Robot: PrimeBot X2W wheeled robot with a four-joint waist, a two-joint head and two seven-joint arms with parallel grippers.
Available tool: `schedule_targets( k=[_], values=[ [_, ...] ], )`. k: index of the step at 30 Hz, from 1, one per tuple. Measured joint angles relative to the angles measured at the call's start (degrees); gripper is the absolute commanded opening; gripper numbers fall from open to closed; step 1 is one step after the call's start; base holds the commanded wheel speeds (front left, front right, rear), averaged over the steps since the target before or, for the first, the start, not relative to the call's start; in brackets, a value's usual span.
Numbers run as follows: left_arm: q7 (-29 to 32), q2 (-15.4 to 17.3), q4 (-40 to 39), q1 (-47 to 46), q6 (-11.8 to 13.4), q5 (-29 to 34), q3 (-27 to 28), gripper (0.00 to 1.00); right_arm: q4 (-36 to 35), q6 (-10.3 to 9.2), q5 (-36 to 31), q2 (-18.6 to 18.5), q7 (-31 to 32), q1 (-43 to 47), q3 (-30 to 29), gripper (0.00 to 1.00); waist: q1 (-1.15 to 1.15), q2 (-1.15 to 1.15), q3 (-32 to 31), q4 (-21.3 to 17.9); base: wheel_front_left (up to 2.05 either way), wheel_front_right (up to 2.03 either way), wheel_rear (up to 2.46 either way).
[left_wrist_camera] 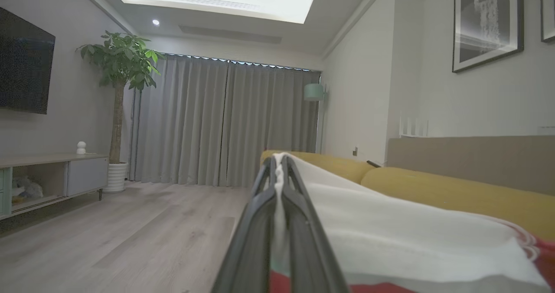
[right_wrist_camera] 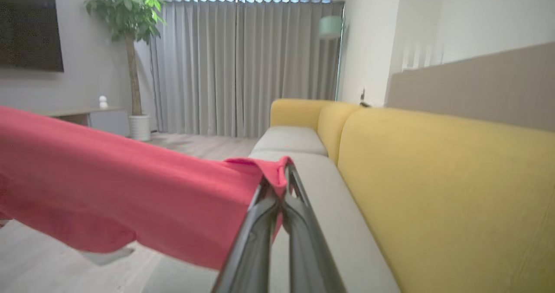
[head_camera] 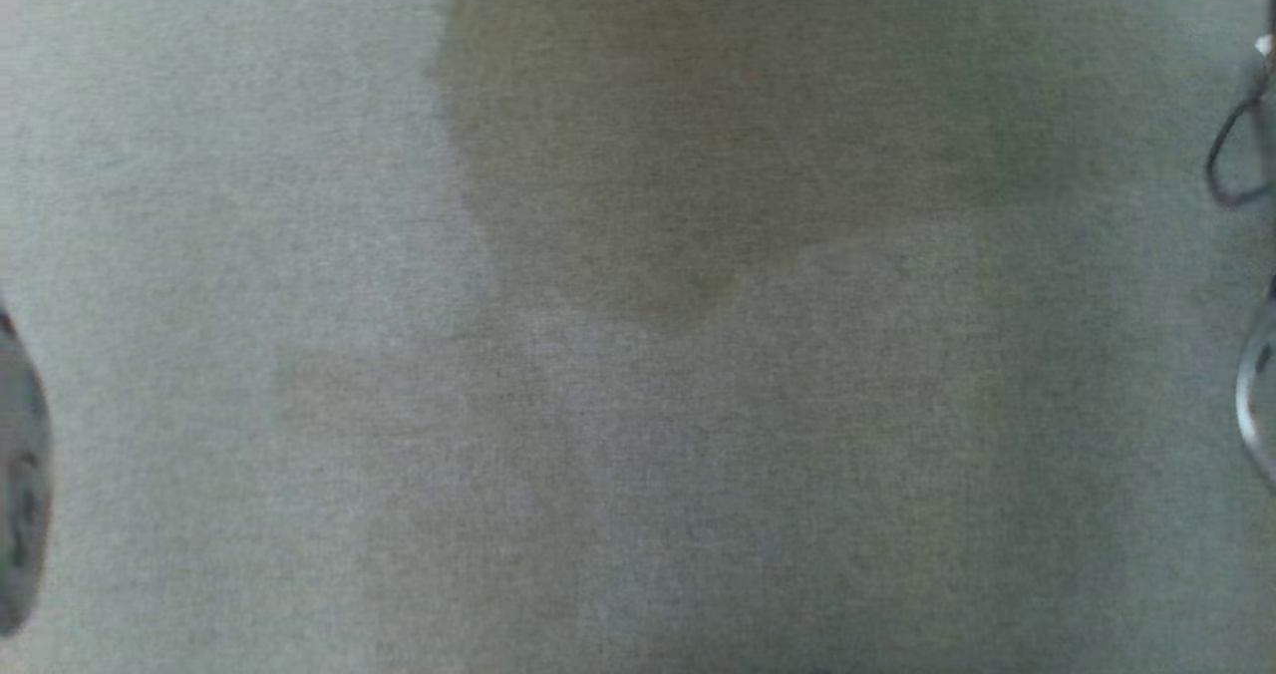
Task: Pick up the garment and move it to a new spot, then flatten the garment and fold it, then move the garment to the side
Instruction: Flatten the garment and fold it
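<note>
The garment point(left_wrist_camera: 390, 232) is red and white and hangs lifted between both grippers. In the left wrist view my left gripper point(left_wrist_camera: 279, 161) is shut on a white edge of it, and the cloth spreads away to the right in front of the yellow sofa back point(left_wrist_camera: 455, 193). The right wrist view has my right gripper point(right_wrist_camera: 284, 171) shut on a red corner of the garment point(right_wrist_camera: 130, 184), which stretches off to the left above the floor and the grey sofa seat point(right_wrist_camera: 295, 139). A grey woven surface point(head_camera: 638, 405) with a darker shadow spans the head view.
A yellow sofa point(right_wrist_camera: 433, 176) with grey seats runs along the wall. Across the wooden floor point(left_wrist_camera: 130, 241) stand a low cabinet point(left_wrist_camera: 52, 176), a potted plant point(left_wrist_camera: 119, 67), a wall TV point(left_wrist_camera: 24, 63) and grey curtains point(left_wrist_camera: 225, 124). A dark cable loop point(head_camera: 1236, 156) shows at the head view's right edge.
</note>
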Motion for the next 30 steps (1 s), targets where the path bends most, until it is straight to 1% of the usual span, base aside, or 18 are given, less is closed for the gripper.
schedule_targets(
  k=[4,9,12,15,16,17,20,24,27,30],
  values=[
    [-2.09,-1.18,3.45,5.91,-1.15,0.96,-3.81,0.00,7.31,0.00,-0.05,-0.40,-0.25,4.53,0.69,0.00,-0.01,0.00,-1.04,0.67,0.00,0.00,0.00],
    [-3.05,-1.78,6.16,18.27,-1.64,0.96,-8.78,0.00,15.85,0.00,-0.03,-1.53,2.47,12.17,4.27,0.00,-0.01,0.00,-3.05,1.42,0.00,0.00,0.00],
    [-3.38,-1.48,6.05,26.22,-1.65,0.85,-12.96,0.00,19.07,0.00,0.59,-2.55,4.39,15.39,6.89,0.00,-0.02,0.00,-4.83,1.78,0.00,0.00,0.00],
    [-2.60,-0.47,3.88,33.65,-1.65,-0.91,-17.44,0.00,20.47,0.00,1.85,-3.98,7.44,17.46,10.60,0.00,-0.02,0.00,-6.93,2.12,0.00,0.00,0.00],
    [-1.76,0.30,2.83,35.79,-1.65,-1.56,-19.05,0.00,20.58,0.00,2.31,-4.38,8.39,18.28,11.96,0.00,-0.02,0.00,-7.68,2.23,0.00,0.00,0.00],
    [-1.76,0.30,2.83,35.79,-1.65,-1.56,-19.05,0.00,20.58,0.00,2.31,-4.38,8.39,18.28,11.96,0.00,-0.02,0.00,-7.68,2.23,0.00,0.00,0.00],
    [1.05,3.27,-0.85,41.78,-1.66,-3.66,-23.13,0.00,20.89,0.00,4.83,-4.86,10.92,21.39,16.29,0.00,-0.02,0.00,-10.17,2.56,0.00,0.00,0.00],
    [5.16,7.36,-6.97,48.41,-1.66,-6.48,-27.39,0.00,20.51,0.00,10.25,-5.27,13.66,26.83,21.86,0.00,-0.03,0.00,-13.47,2.92,0.00,0.00,0.00],
    [8.37,10.34,-11.96,52.58,-1.66,-7.76,-29.36,0.00,17.85,0.00,15.07,-6.62,16.16,31.07,26.58,0.00,-0.02,0.00,-15.71,3.11,0.00,0.00,0.00],
    [11.11,13.05,-16.63,55.89,-1.65,-8.27,-30.06,0.00,13.10,0.00,21.28,-8.58,19.34,35.03,30.87,0.00,-0.02,0.00,-17.66,3.18,0.00,0.00,0.00]
  ],
)
